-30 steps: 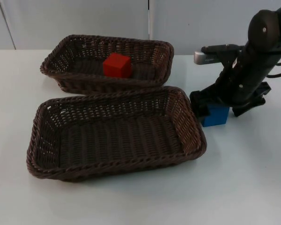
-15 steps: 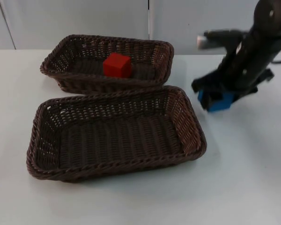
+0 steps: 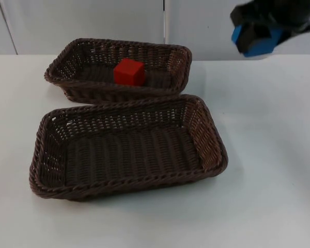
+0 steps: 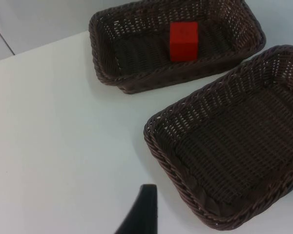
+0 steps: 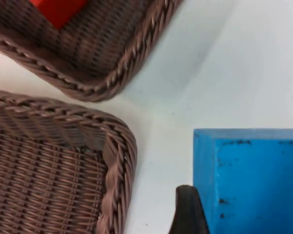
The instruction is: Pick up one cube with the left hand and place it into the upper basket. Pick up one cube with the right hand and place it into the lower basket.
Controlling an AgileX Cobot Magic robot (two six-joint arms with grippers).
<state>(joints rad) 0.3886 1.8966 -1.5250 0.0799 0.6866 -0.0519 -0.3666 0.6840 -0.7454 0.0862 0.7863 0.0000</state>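
Here the right gripper (image 3: 258,36) has its jaws clamped on the blue cube (image 3: 257,41), held high in the air, well above and beyond the far right corner of the lower basket (image 3: 212,155). In the right wrist view the blue cube (image 5: 251,180) shows a flat, clean face with a few dark specks, a black fingertip (image 5: 188,212) against its side. The arm above it appears raised and folded back toward the partition wall, though little of it can be made out. The red cube (image 3: 129,72) sits inside the upper basket (image 3: 67,85), just beyond the lower basket's far rim. The left gripper (image 4: 141,214) waits over the bare counter (image 4: 58,146), to the side of the lower basket; whether its jaws are open cannot be told.
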